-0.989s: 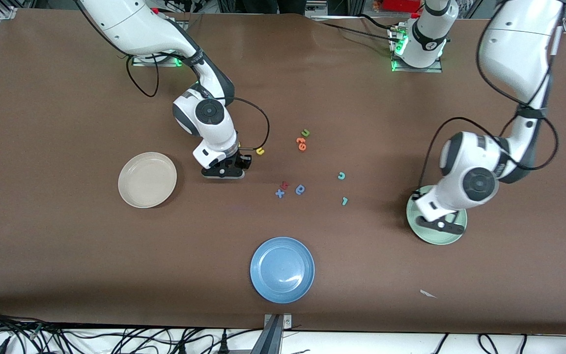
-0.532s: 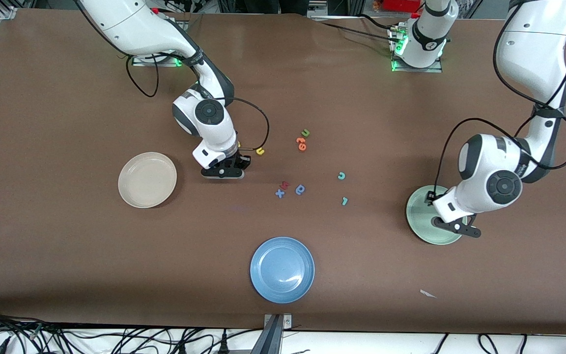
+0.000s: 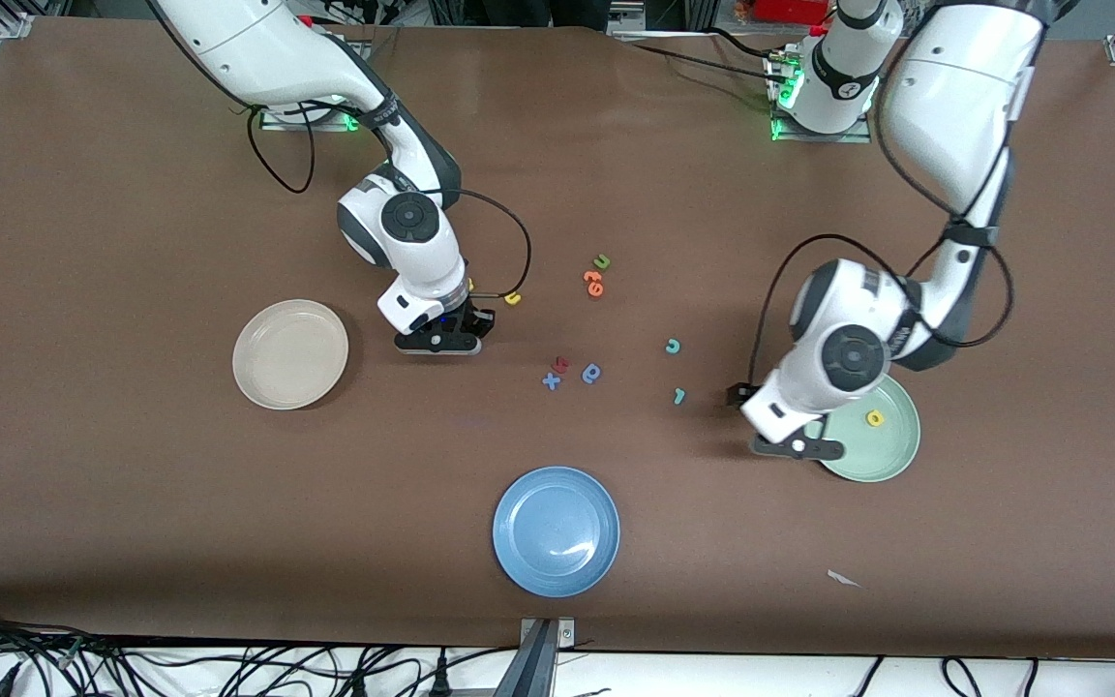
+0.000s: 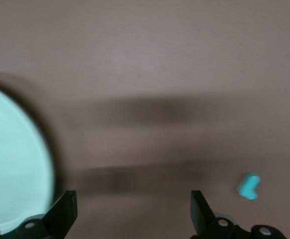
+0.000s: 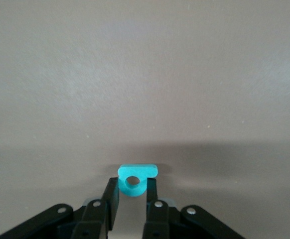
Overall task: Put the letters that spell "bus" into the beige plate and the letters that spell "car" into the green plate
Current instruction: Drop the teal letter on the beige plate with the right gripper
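Now the teal b (image 5: 134, 180) sits pinched in the right claw (image 5: 132, 195).

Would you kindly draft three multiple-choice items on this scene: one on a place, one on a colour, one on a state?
1. Where does the yellow a lie?
A. green plate
B. beige plate
C. blue plate

2. What colour is the letter in the right tool?
A. orange
B. teal
C. red

3. How is the left tool?
A. shut on a letter
B. open, nothing held
C. shut, nothing held

Key: 1 A, the a sits inside the green rim; 2 B, a teal b is pinched between the fingers; 3 B, its fingers stand wide over bare table.
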Controlling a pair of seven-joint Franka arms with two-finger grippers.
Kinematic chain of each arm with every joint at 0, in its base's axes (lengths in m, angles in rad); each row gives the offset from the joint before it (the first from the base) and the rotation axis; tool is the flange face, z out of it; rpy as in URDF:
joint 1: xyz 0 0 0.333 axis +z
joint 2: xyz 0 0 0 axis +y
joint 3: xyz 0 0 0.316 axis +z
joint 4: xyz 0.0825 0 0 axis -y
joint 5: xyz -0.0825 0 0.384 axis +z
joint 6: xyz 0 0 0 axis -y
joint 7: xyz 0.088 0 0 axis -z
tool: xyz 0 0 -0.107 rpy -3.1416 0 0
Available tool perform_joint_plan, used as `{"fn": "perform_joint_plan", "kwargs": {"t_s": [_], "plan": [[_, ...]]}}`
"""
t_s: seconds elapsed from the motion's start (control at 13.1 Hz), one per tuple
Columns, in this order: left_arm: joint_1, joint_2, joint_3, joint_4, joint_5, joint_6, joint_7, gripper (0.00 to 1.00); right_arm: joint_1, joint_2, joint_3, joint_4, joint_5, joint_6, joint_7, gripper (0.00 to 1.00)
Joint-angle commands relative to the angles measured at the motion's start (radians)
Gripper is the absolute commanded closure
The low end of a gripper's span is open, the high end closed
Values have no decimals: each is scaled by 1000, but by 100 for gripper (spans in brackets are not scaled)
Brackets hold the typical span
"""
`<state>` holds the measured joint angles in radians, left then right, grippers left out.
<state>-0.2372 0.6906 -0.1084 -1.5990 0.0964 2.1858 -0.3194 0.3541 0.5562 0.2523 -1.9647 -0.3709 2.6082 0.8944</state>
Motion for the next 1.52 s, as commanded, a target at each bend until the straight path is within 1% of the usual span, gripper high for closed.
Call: {"fn": "perform_joint_plan", "kwargs": {"t_s": [0.0, 0.08, 0.15, 0.23, 0.38, 0.61, 0.76, 0.84, 0.91, 0.99, 1.06, 1.14, 1.22, 1.45], "plan": [[-45, 55, 10, 60, -24, -4, -36, 0, -1, -76, -2, -20, -14, -62, -11, 85], [-77, 61, 10, 60, -24, 5, -56, 1, -10, -102, -2, -32, -11, -82, -41, 85], [-92, 73, 10, 64, -24, 11, -87, 4, -33, -133, -2, -52, -8, -88, -78, 85], [-97, 93, 10, 94, -30, 18, -104, 7, -70, -163, -2, -86, -10, -86, -116, 85], [-119, 138, 10, 135, -76, 23, -116, 7, -165, -228, 1, -147, -7, -88, -259, 85], [-129, 145, 12, 134, -84, 67, -124, 12, -295, -291, 2, -215, -5, -88, -457, 85], [-136, 152, 12, 134, -78, 72, -131, 21, -368, -308, 2, -246, -5, -93, -550, 84], [-137, 152, 12, 134, -73, 72, -135, 27, -394, -312, 2, -269, -5, -93, -575, 83], [-143, 152, 12, 134, -73, 72, -135, 33, -406, -315, 4, -298, -3, -88, -571, 79], [-143, 150, 12, 134, -73, 72, -136, 36, -409, -325, 4, -333, -3, -79, -560, 72], [-143, 147, 12, 131, -72, 72, -150, 40, -409, -332, 4, -361, 4, -67, -552, 43], [-152, 147, 13, 126, -67, 72, -161, 43, -411, -340, 2, -381, 22, -42, -552, 0], [-154, 147, 13, 122, -67, 72, -162, 45, -412, -346, 2, -382, 24, -43, -555, 0], [-154, 145, 13, 117, -67, 71, -162, 56, -412, -351, 11, -378, 29, -54, -560, 0]]}}
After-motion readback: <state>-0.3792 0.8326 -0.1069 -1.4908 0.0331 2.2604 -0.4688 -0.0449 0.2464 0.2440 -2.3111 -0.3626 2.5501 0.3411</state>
